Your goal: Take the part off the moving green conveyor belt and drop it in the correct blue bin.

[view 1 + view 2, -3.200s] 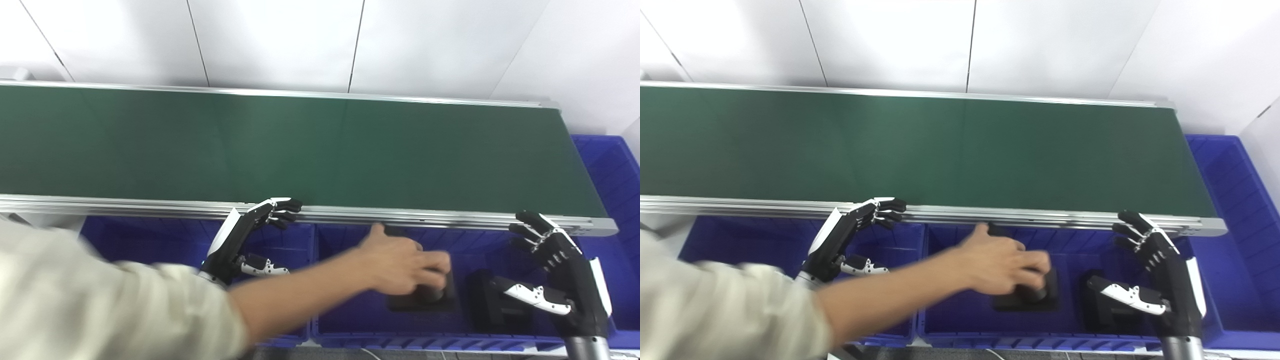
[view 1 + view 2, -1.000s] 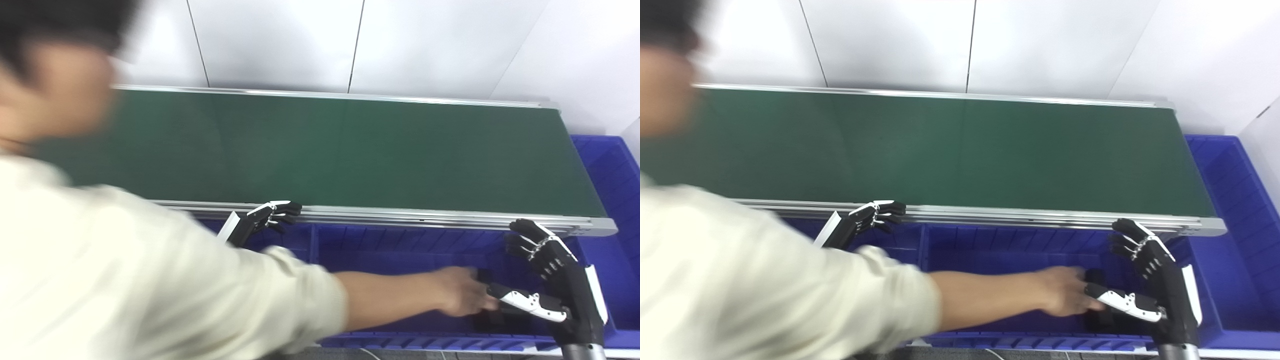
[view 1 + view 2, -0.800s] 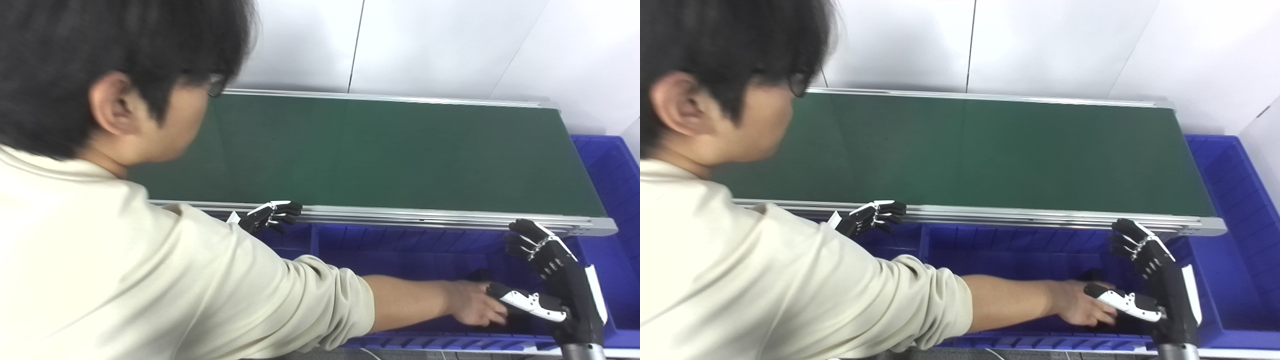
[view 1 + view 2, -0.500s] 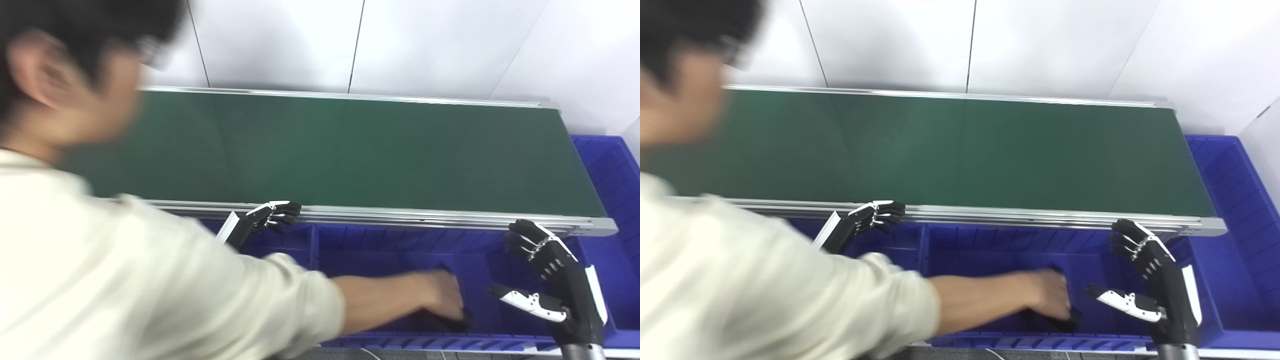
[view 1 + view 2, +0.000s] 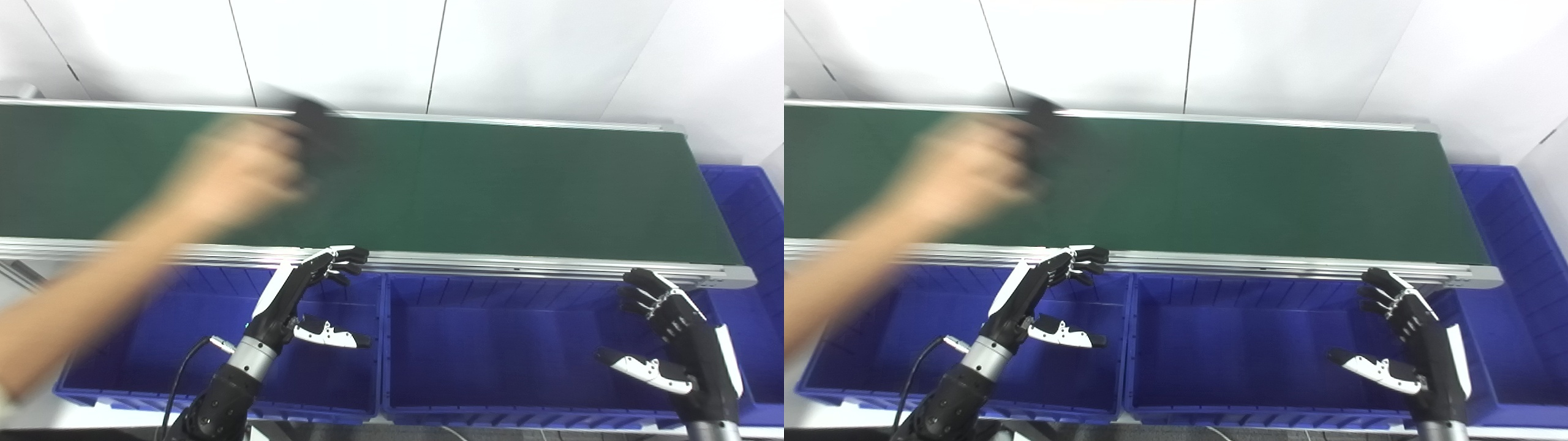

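Observation:
The green conveyor belt [image 5: 490, 184] runs across the picture. A person's blurred arm [image 5: 202, 184] reaches over its left part, holding a dark blurred part [image 5: 315, 125] near the belt's far edge. My left hand [image 5: 306, 294] is open and empty over the left blue bin [image 5: 153, 331], fingertips near the belt's front rail. My right hand [image 5: 680, 331] is open and empty over the right end of the middle blue bin [image 5: 490, 331]. It also shows in the right eye view [image 5: 1415, 343].
A third blue bin [image 5: 753, 208] stands past the belt's right end. The belt's aluminium front rail [image 5: 490, 264] runs just above the bins. White wall panels stand behind the belt.
The person's arm has left the middle bin, taking the dark parts out of it, and now swings over the belt's left part. My two hands have hardly moved.

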`<state>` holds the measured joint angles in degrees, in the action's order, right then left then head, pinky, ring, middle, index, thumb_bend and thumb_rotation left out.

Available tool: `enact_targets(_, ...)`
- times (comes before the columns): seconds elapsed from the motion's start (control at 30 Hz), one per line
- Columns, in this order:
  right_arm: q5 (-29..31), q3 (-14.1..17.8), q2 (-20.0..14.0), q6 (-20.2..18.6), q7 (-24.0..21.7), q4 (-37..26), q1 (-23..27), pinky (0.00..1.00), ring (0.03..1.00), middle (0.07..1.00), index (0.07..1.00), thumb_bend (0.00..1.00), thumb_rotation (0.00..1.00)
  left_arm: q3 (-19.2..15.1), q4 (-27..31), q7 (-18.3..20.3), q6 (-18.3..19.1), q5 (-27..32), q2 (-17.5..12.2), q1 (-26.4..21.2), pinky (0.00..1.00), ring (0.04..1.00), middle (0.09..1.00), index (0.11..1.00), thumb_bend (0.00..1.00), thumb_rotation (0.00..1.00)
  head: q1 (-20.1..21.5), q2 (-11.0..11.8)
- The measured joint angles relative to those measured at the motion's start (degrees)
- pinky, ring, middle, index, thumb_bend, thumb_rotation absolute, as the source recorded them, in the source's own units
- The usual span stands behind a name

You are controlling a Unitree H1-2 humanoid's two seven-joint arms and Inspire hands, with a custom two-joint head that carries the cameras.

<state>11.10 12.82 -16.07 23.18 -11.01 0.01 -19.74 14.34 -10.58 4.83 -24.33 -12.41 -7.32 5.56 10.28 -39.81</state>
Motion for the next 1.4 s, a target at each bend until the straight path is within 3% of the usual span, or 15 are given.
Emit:
enact_targets(0.23,0.3,-2.2,0.8,-1.3,-0.1,-7.7,-0.7,0.70,0.767,0.815,0.784,0.82,0.06,0.2,-0.2,0.0,0.0,0.0,0.0,0.0,0.62,0.699,0.748,0.749,0.87,0.00,0.0,-0.1)
enact_targets(0.53,-0.7,-12.1,5.0,-3.4,-1.4,-10.8,4.0,0.69,0.744,0.807,0.769,0.86,0.09,1.0,-1.3,-0.1,0.0,0.1,-0.1,-0.6,0.62,0.700,0.748,0.746,0.87,0.00,-0.6,0.0)
enact_targets(0.8,-7.3,-20.8,11.7,-4.6,-1.6,-3.4,10.7,0.66,0.745,0.818,0.754,0.88,0.14,1.5,-2.0,-1.0,0.0,0.0,-0.1,-0.8,0.63,0.705,0.751,0.747,0.86,0.00,-1.9,0.0)
enact_targets(0.93,-11.6,-23.5,15.0,-4.5,-0.6,1.4,13.7,0.66,0.749,0.820,0.756,0.88,0.13,1.9,-2.2,-1.4,0.0,0.0,0.2,-1.0,0.64,0.711,0.754,0.747,0.86,0.00,-2.8,0.0)
enact_targets(1.33,-17.6,-25.2,17.6,-2.6,3.4,14.9,17.0,0.67,0.763,0.828,0.759,0.86,0.13,3.5,-4.0,-2.9,0.0,0.4,0.3,-2.2,0.65,0.703,0.744,0.740,0.87,0.00,-5.2,-0.1)
enact_targets(1.4,-18.0,-25.5,17.7,-2.4,3.9,16.4,17.0,0.67,0.761,0.835,0.759,0.83,0.06,3.6,-4.1,-3.0,0.0,0.5,0.3,-2.3,0.65,0.705,0.746,0.742,0.86,0.00,-5.3,-0.2)
